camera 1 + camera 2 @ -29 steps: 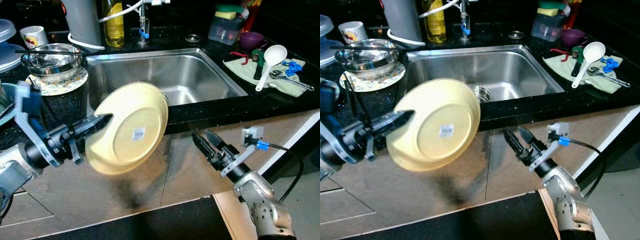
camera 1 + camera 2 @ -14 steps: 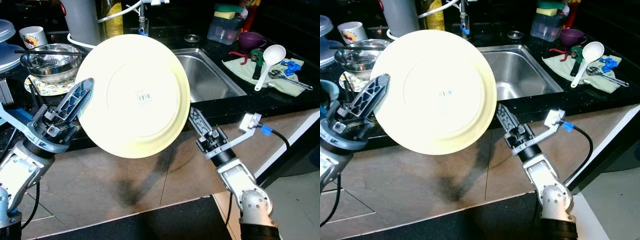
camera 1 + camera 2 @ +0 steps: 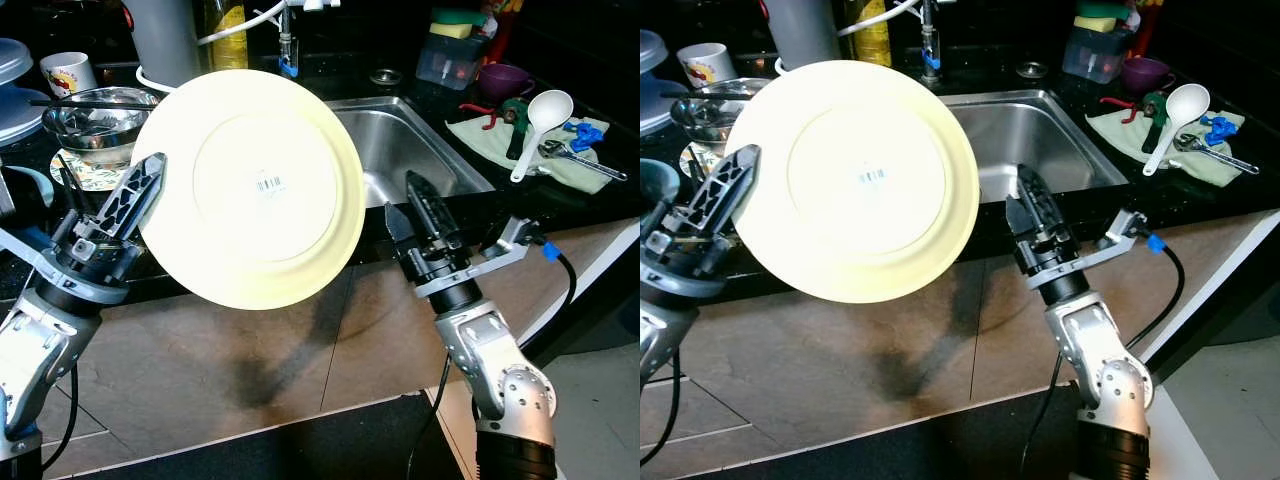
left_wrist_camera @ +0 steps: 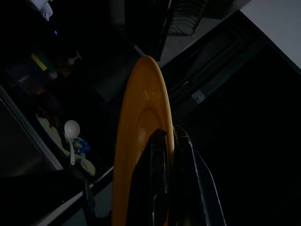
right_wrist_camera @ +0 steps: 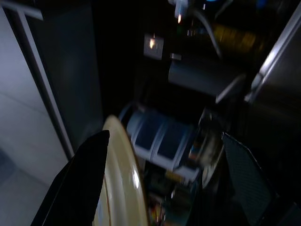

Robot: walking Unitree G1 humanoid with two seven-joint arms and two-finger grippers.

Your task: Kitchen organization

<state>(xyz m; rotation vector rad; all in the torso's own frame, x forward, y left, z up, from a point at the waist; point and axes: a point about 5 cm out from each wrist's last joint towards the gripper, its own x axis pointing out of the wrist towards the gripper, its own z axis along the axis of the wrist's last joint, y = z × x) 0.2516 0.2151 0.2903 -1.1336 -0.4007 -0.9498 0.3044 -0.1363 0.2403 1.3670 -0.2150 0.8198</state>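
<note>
One pale yellow plate [image 3: 253, 186] is held up on edge in front of the dark surface [image 3: 560, 205], its underside with a barcode sticker turned toward the head camera. It is clamped at its left rim by the left pincer [image 3: 135, 195], whose two black fingers are seen in the left wrist view closed on either side of the rim [image 4: 162, 146]. The right pincer [image 3: 420, 205] is raised just beside the plate's right edge, apart from it, with its two fingers spread and nothing between them.

Behind the plate, one steel sink [image 3: 420, 150] is set into the surface. To the robot's left of it, one steel bowl [image 3: 100, 115] is stood on a patterned plate, with one mug [image 3: 68, 72] farther back. To the right, one white ladle [image 3: 545, 115] is laid on a green cloth [image 3: 560, 165], and one purple cup [image 3: 505, 78] and one clear container topped with sponges [image 3: 455, 50] are placed beyond it.
</note>
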